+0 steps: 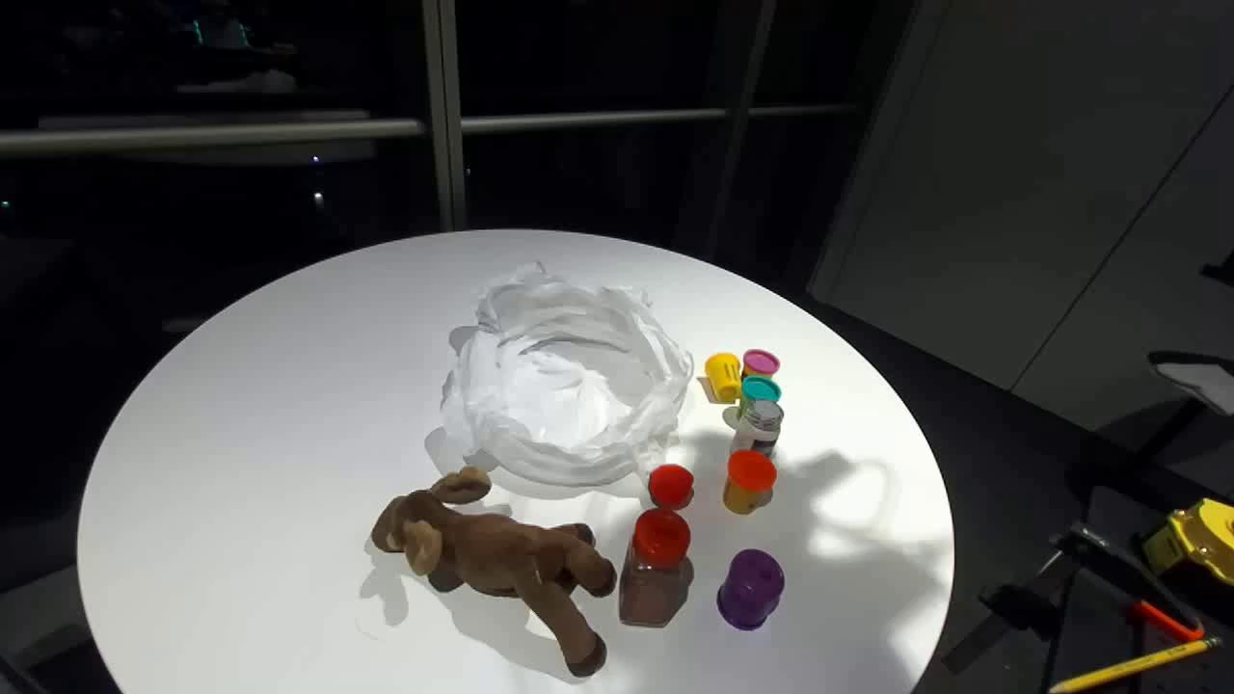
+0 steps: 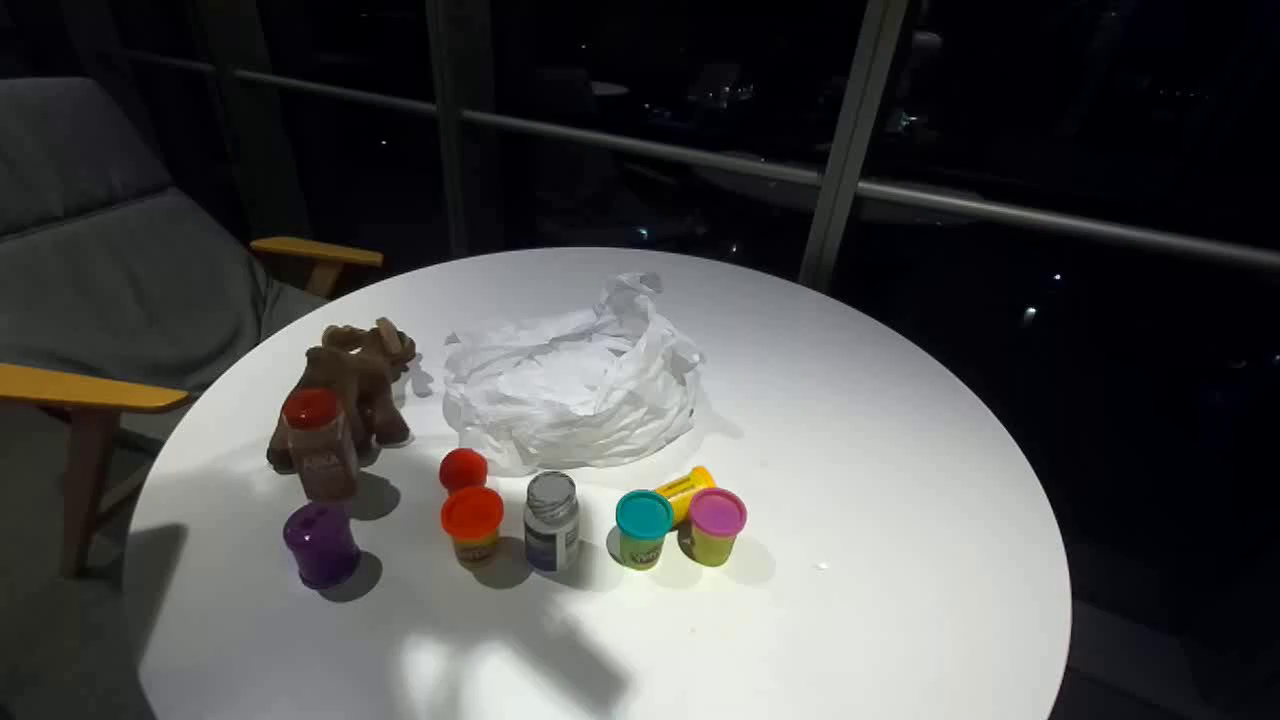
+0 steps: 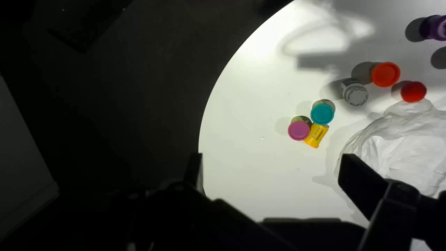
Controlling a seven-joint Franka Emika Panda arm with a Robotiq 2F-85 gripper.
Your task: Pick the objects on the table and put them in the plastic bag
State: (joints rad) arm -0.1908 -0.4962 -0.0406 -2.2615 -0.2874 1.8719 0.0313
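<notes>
My gripper (image 3: 271,157) hangs above the white table (image 1: 251,414), open, with nothing between its fingers. It is out of both exterior views. A translucent plastic bag (image 1: 549,461) stands with its mouth up near the middle. In front lie a brown plush toy (image 1: 501,554) on its side, a red-lidded jar (image 1: 653,583), a purple cup (image 1: 750,590) and a small red ball-like thing (image 1: 671,486). Beside the bag are an orange-lidded tub (image 2: 473,525), a grey-topped bottle (image 2: 552,525), teal-lidded (image 3: 322,114) and magenta-lidded (image 3: 299,130) tubs, and a tipped yellow tub (image 3: 316,136).
A grey armchair (image 2: 110,240) with a wooden armrest stands close to the table's edge. Off the table, a yellow tape measure (image 1: 1195,540) and a pencil (image 1: 1133,667) lie on a dark surface. Windows with rails (image 2: 640,145) are behind. An arm shadow falls across the tabletop.
</notes>
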